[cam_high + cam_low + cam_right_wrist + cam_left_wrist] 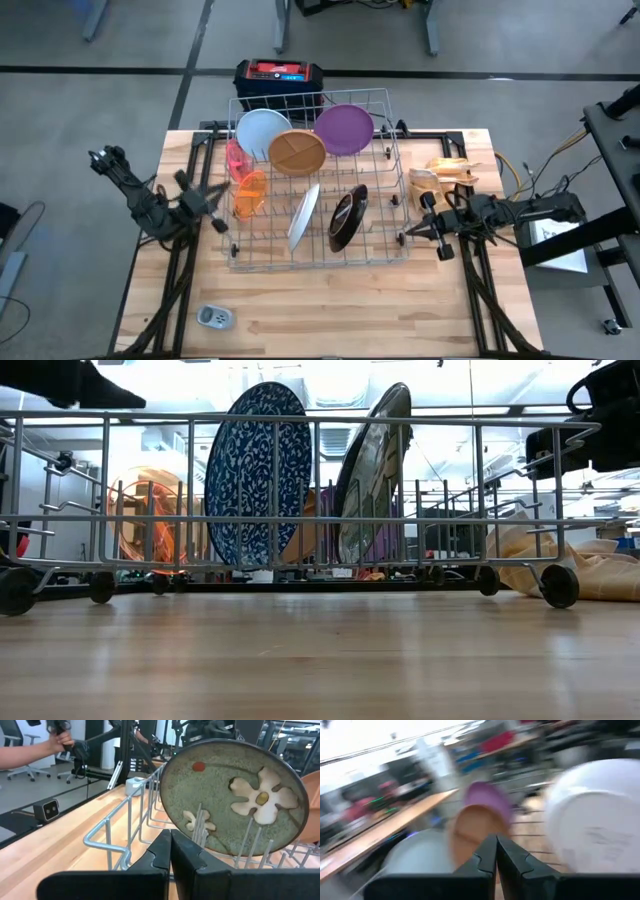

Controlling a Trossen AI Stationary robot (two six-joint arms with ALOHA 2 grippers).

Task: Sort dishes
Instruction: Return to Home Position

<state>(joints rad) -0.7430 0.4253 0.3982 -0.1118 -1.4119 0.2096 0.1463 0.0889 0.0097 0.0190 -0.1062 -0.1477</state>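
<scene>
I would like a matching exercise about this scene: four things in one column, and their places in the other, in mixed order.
1 purple plate
2 orange cup
3 small grey device
4 right gripper

A on the bare table, outside the wire rack
B shut, beside the rack's right side
C in the rack's far end
D in the rack's left side

Pairs: 1-C, 2-D, 3-A, 4-B

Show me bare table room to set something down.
Bare: the table's front strip, between the rack and the near edge, right of the grey device. Crowded: the rack's back, holding the white plate, brown plate and purple plate; left arm and right arm flank its sides.
</scene>
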